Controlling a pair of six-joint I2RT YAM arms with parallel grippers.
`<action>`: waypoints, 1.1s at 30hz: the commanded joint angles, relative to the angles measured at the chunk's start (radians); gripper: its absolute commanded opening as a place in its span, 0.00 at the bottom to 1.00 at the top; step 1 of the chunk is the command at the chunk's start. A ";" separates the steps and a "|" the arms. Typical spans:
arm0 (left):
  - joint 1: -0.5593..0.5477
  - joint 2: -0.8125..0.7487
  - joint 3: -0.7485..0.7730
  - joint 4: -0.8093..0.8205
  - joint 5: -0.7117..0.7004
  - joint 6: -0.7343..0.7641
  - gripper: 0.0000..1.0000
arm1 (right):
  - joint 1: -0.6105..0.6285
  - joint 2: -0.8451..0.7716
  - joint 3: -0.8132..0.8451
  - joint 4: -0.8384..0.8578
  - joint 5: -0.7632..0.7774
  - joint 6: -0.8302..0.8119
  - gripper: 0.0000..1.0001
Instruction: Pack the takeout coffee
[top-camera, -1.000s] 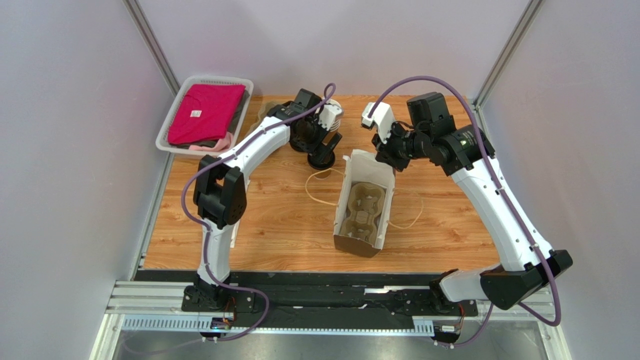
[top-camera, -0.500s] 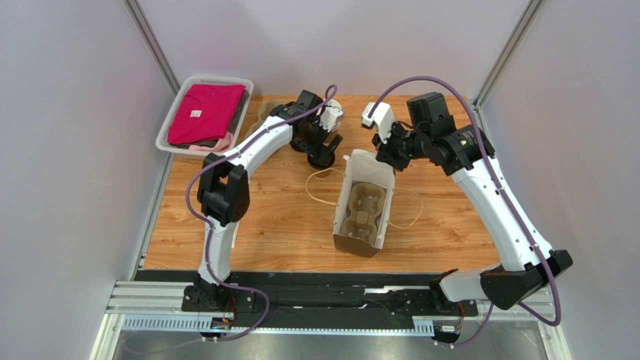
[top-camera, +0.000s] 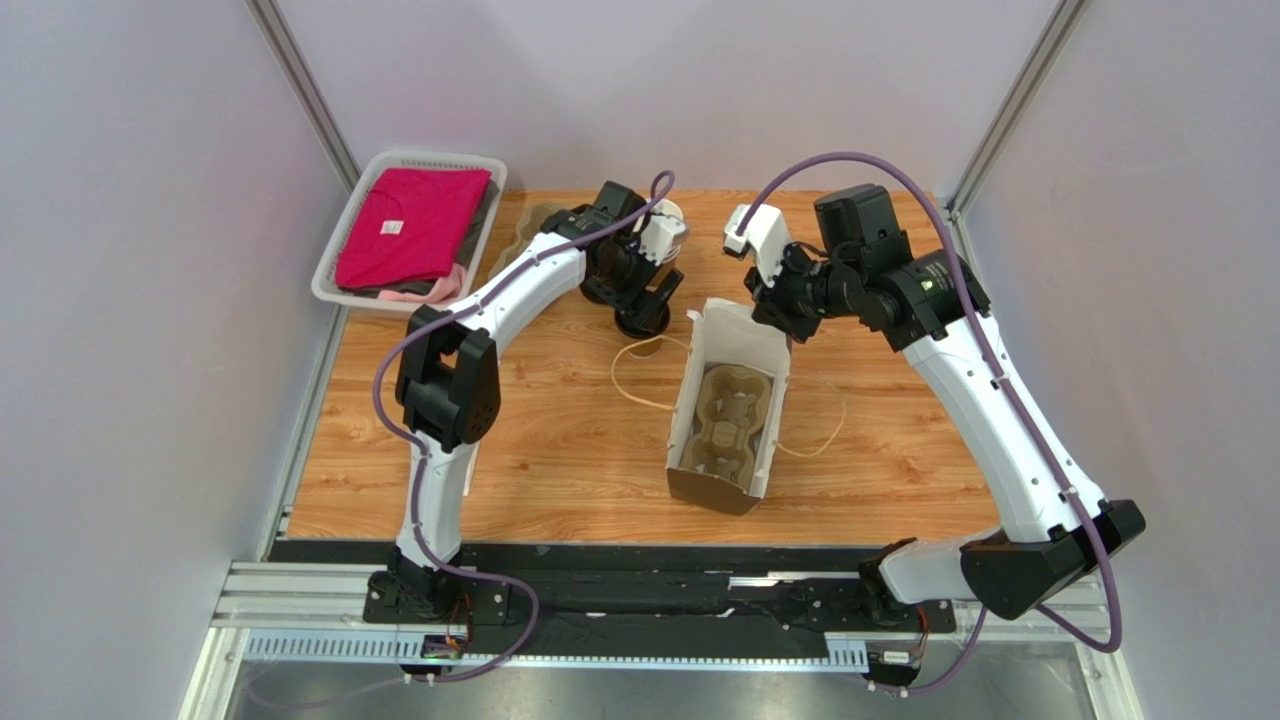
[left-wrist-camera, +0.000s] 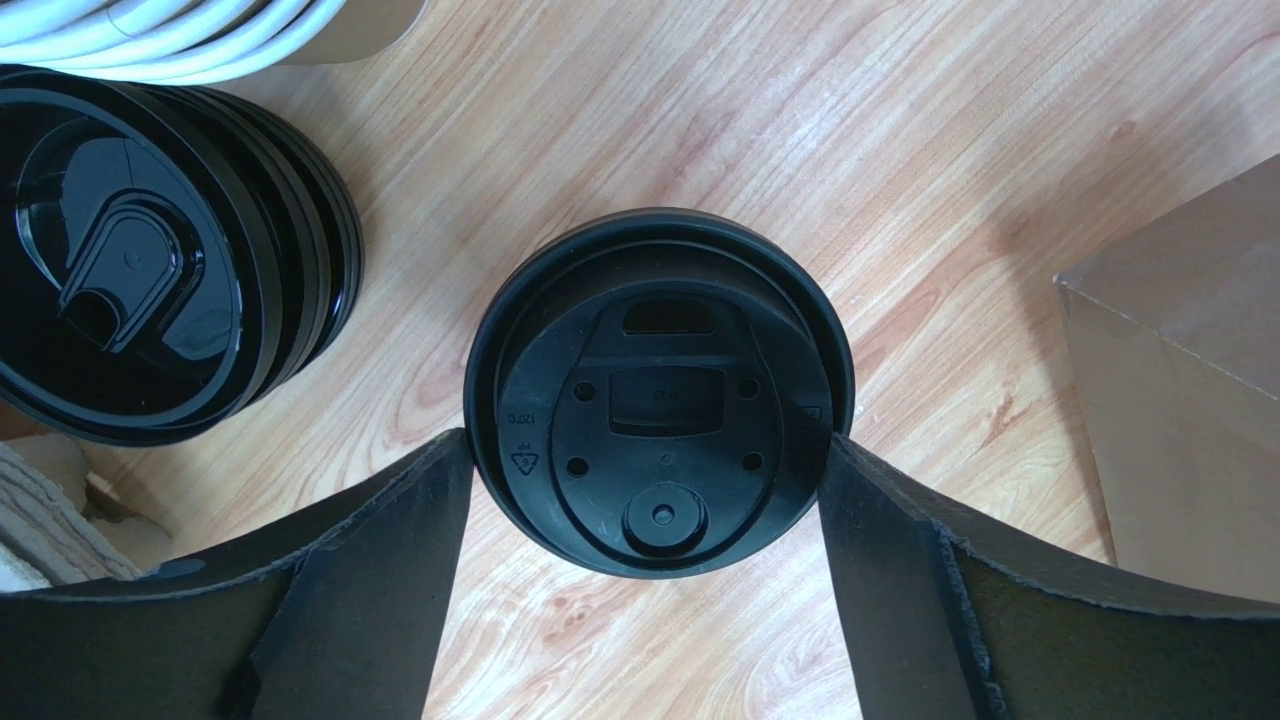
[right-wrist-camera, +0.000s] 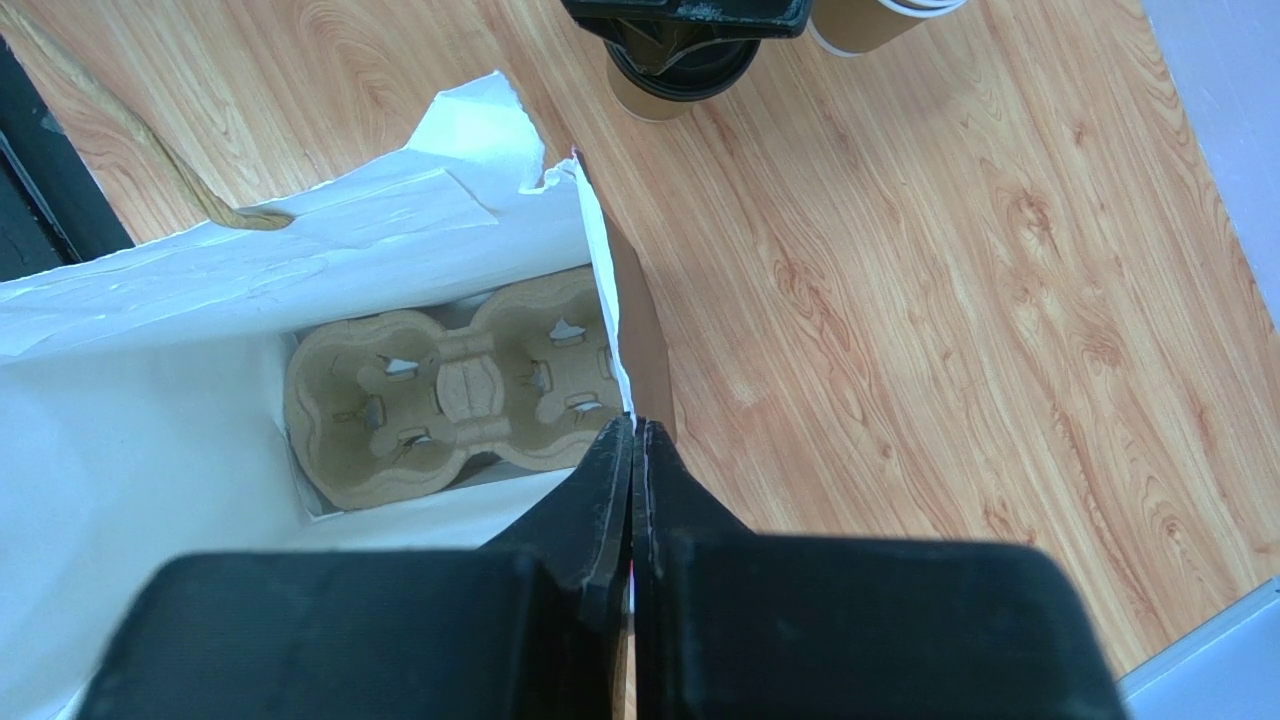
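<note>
At the far side of the bench (top-camera: 556, 435), the takeout coffee (left-wrist-camera: 658, 393) stands upright squarely between the wide-spread fingers (left-wrist-camera: 376, 570) of the left claw (left-wrist-camera: 648, 444), nearly touching both; the right claw (right-wrist-camera: 633, 438) pinches the rim of the paper bag (right-wrist-camera: 150, 450).

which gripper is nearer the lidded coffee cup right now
Left. The left gripper is open around the takeout coffee, a finger on either side of it. The right gripper is off to the side, shut on the paper bag rim.
</note>
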 joint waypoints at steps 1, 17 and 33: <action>0.004 -0.002 0.013 0.000 0.022 -0.018 0.86 | -0.004 -0.018 0.018 0.042 0.000 -0.004 0.00; 0.004 0.007 -0.098 -0.006 -0.015 0.003 0.81 | -0.004 -0.021 0.011 0.043 0.001 0.001 0.00; 0.087 -0.373 -0.205 0.059 0.078 0.003 0.67 | -0.004 -0.040 -0.003 0.074 -0.002 0.013 0.00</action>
